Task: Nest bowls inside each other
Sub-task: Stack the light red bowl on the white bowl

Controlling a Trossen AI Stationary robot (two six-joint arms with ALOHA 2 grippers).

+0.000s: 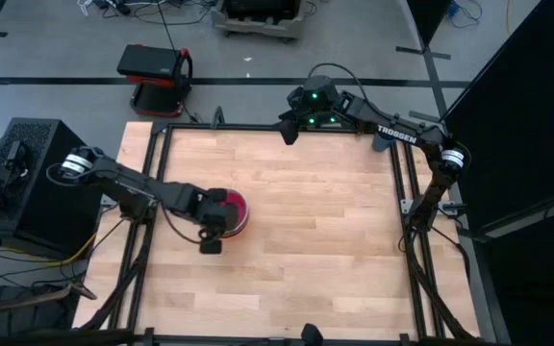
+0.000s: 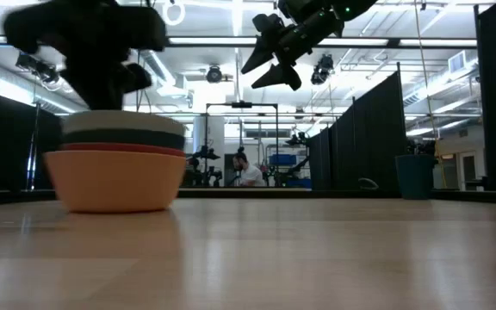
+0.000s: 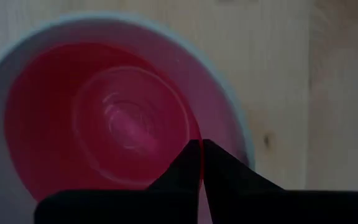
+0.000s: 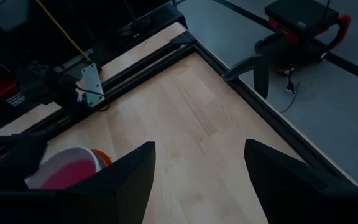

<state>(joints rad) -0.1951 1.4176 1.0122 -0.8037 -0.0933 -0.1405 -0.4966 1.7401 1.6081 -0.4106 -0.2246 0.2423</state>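
Four bowls stand nested at the table's left: orange [image 2: 114, 181] at the bottom, then red [image 2: 119, 149], teal [image 2: 123, 138] and white [image 2: 123, 122] on top. The small pink bowl [image 3: 123, 118] shows inside the white bowl [image 3: 232, 106]. My left gripper [image 3: 201, 149] is shut just above the stack [image 1: 234, 210], pointing steeply down at the pink bowl's rim. Over the table's far edge my right gripper [image 1: 289, 130] hangs high, open and with nothing between its fingers [image 4: 197, 168]. My left gripper pinches the pink bowl's rim [image 3: 191, 134] between its two fingertips, coming from above and slanting down. One finger is on the inner side of the wall and one on the outer. The bowl sits level within the white bowl; whether it rests there I cannot tell.
A black frame [image 1: 258, 127] runs round the wooden table top [image 1: 335, 231]. Bare wood stretches from the stack across the middle to the right side. A red and black cart [image 1: 157, 72] stands on the floor beyond the far edge.
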